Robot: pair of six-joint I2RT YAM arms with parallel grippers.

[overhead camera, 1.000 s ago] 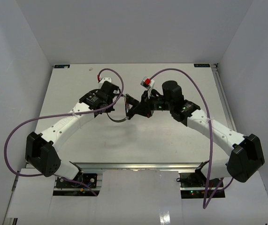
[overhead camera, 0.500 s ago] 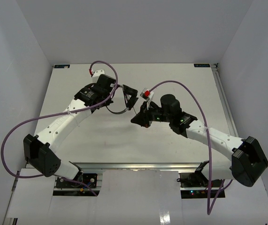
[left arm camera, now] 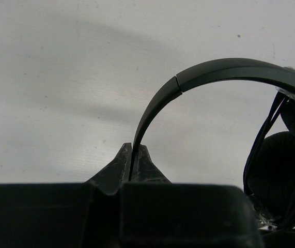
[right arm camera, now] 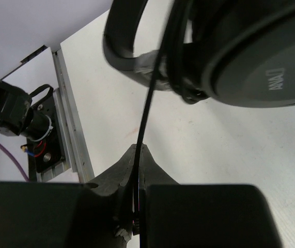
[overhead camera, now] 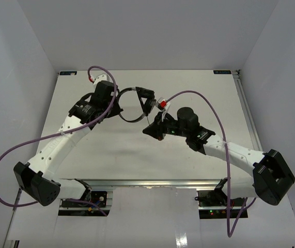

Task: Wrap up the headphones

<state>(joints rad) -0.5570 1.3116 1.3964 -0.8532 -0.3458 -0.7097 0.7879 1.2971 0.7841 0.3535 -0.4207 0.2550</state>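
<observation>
The black headphones (overhead camera: 139, 101) hang in the air above the table's middle. My left gripper (left arm camera: 134, 151) is shut on the thin curved headband (left arm camera: 209, 75), which arcs up and right to a padded earcup (left arm camera: 276, 170) with cable loops beside it. My right gripper (right arm camera: 138, 152) is shut on the thin black cable (right arm camera: 150, 98), which runs taut up to the earcups (right arm camera: 261, 62) close above it. In the top view the left gripper (overhead camera: 120, 106) is left of the headphones and the right gripper (overhead camera: 151, 127) is below them.
Purple robot cables (overhead camera: 201, 101) loop over both arms. A red and white part (overhead camera: 162, 103) sits on the right wrist next to the headphones. The white table (overhead camera: 188, 150) ends at a metal rail (overhead camera: 147, 182) near the arm bases; white walls stand on three sides.
My left gripper has carried the headphones up and away, toward the table's back. My right gripper has moved down, away from them, holding the cable.
</observation>
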